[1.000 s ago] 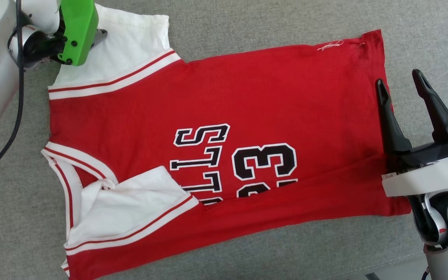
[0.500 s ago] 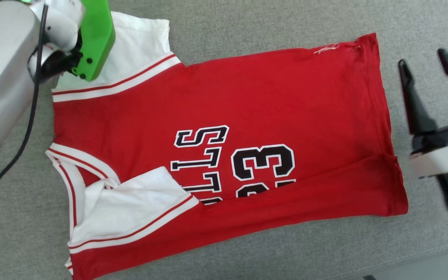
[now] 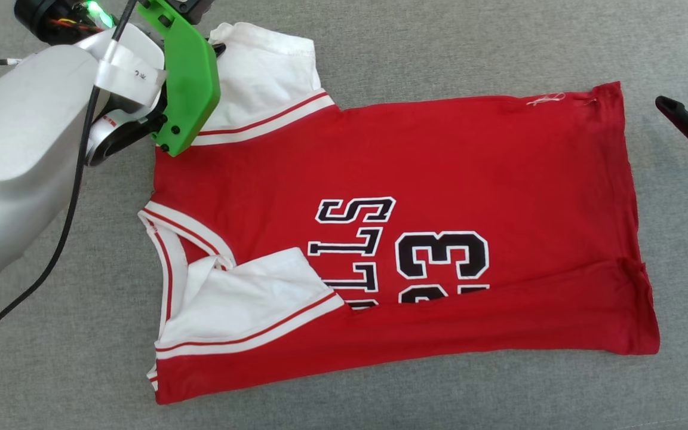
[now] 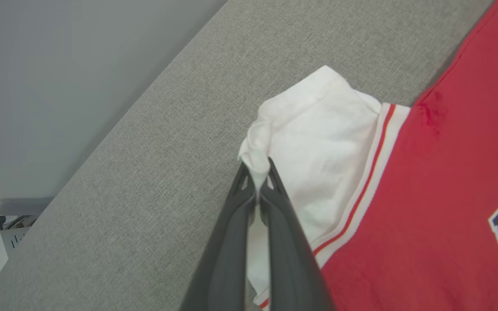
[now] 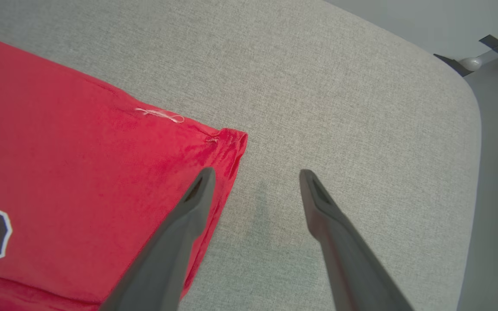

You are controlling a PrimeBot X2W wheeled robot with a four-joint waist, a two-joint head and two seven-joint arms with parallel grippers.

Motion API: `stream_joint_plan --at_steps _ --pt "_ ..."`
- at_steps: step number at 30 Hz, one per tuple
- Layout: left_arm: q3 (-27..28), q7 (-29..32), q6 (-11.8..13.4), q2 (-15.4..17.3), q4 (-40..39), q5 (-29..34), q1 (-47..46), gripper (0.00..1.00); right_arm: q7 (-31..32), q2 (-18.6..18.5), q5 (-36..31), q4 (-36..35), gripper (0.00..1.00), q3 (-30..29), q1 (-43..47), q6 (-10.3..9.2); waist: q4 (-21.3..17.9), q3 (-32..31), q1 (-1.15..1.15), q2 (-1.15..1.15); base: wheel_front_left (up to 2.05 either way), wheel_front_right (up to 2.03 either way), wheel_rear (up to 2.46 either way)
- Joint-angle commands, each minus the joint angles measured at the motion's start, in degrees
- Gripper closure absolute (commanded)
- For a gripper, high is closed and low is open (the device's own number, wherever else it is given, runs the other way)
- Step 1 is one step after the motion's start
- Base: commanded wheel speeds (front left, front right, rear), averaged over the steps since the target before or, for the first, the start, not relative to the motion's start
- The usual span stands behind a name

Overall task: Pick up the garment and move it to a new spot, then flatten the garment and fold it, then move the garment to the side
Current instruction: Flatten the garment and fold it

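Pinching the red garment (image 3: 469,167) by its white sleeve (image 4: 318,142): left tool (image 4: 255,166); right tool (image 5: 256,172) spread apart.

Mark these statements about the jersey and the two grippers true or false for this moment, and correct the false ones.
1. The left gripper is shut on the edge of the far white sleeve of the garment. True.
2. The right gripper is clamped on the hem corner. False: its fingers stand wide apart and hold nothing, one over the red edge, the other over the grey surface.
3. The near white sleeve lies folded in over the red front. True.
4. The garment is folded into a small square. False: it lies spread out, with only its near side folded in.
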Motion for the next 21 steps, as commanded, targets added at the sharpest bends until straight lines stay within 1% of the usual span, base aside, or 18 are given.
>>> stream_joint_plan --at_steps 1,5,10,14,19,20,21 --pt "0.02 -0.62 -0.14 -0.26 -0.22 1.03 0.39 1.0 1.46 0.15 0.96 1.45 0.0 1.14 -1.89 -0.04 1.2 0.82 0.0 0.0 0.0 0.0 0.0" --pt "0.01 -1.7 -0.14 -1.0 -0.97 2.4 -0.53 1.0 4.75 1.42 2.07 7.04 0.0 4.56 -6.26 -0.04 2.66 2.32 0.0 0.0 0.0 0.0 0.0" --pt "0.0 -2.8 -0.14 -2.03 -1.64 3.09 -1.63 1.0 4.5 3.51 0.81 14.39 0.0 8.25 -9.13 -0.04 4.32 4.16 0.0 0.0 0.0 0.0 0.0" --pt "-0.01 -3.61 -0.14 -2.43 -1.68 3.33 -2.11 1.0 4.02 5.05 1.37 18.6 0.0 12.35 -7.98 -0.04 5.16 5.03 0.0 0.0 0.0 0.0 0.0" --pt "-0.02 -4.05 -0.14 -2.15 -1.58 3.43 -2.1 1.0 3.01 5.14 3.9 20.76 0.0 16.9 -5.96 -0.04 5.19 5.34 0.0 0.0 0.0 0.0 0.0" --pt "-0.02 -4.11 -0.14 -1.99 -1.52 3.44 -2.07 1.0 2.66 4.98 4.32 20.98 0.54 17.67 -5.92 -0.04 5.05 5.29 0.0 0.0 0.0 0.0 0.0" --pt "-0.02 -4.17 -0.14 -1.87 -1.47 3.42 -2.04 1.0 2.02 4.77 4.4 21.07 1.0 18.15 -6.07 -0.04 4.93 5.22 0.0 0.0 0.0 0.0 0.0"
